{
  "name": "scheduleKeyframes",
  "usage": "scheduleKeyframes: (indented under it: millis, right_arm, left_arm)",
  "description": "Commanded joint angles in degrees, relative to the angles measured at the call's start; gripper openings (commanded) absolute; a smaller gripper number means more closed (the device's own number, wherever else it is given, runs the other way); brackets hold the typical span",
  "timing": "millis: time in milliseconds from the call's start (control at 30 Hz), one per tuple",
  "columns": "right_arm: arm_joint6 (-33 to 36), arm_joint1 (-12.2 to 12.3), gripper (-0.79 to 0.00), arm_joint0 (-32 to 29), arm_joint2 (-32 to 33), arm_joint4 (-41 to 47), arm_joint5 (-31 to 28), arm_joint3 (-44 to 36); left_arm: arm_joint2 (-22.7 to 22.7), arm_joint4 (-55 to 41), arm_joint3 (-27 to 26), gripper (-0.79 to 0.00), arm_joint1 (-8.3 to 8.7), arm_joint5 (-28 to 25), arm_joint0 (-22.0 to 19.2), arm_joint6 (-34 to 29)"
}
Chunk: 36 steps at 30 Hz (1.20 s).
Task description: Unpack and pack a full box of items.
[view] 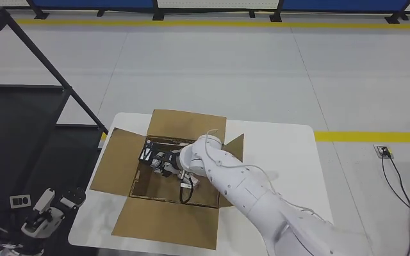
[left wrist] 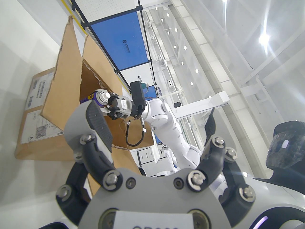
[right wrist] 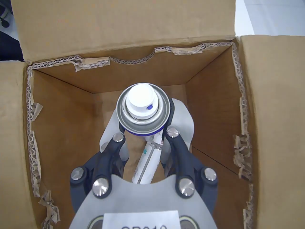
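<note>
Spray can (right wrist: 142, 107) is clamped tight in the right gripper (right wrist: 144, 126), right in the mouth of the open cardboard box (right wrist: 209, 101). White bottle (right wrist: 147, 165) lies deeper inside the box. Left gripper (left wrist: 152, 114) sits outside the box, spread wide, empty.

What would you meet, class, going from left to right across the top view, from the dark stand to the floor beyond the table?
Black metal rack → open brown cardboard box → bare white tabletop → grey floor socket with black cable.
</note>
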Motion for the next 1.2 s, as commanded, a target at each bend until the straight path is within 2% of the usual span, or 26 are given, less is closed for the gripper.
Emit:
scheduleKeyframes:
  millis: [0, 333, 767, 833, 967, 1067, 1167]
  right_arm:
    - [-0.03, -0.9, -0.785, 0.29, -0.35, 0.12, -0.2, 1.83]
    - [-5.05, -4.32, -0.785, 0.48, -1.95, -2.03, -0.5, 9.01]
    - [-9.41, -5.69, -0.785, -0.63, -1.58, -2.3, -2.94, 15.1]
    - [-9.42, -5.73, -0.662, -0.68, -1.44, -2.23, -3.36, 15.41]
    - [-9.62, -5.78, -0.505, -0.74, -1.21, -2.25, -3.79, 15.76]
    - [-9.85, -5.78, -0.44, -0.76, -1.11, -2.44, -4.14, 15.9]
    - [-9.98, -5.77, -0.443, -0.77, -1.02, -2.66, -4.32, 15.96]
  left_arm:
    - [0.0, 0.0, 0.0, 0.0, 0.0, 0.0, 0.0, 0.0]
    - [0.0, 0.0, 0.0, 0.0, 0.0, 0.0, 0.0, 0.0]
    - [0.0, 0.0, 0.0, 0.0, 0.0, 0.0, 0.0, 0.0]
    - [0.0, 0.0, 0.0, 0.0, 0.0, 0.0, 0.0, 0.0]
    - [0.0, 0.0, 0.0, 0.0, 0.0, 0.0, 0.0, 0.0]
    - [0.0, 0.0, 0.0, 0.0, 0.0, 0.0, 0.0, 0.0]
    - [0.0, 0.0, 0.0, 0.0, 0.0, 0.0, 0.0, 0.0]
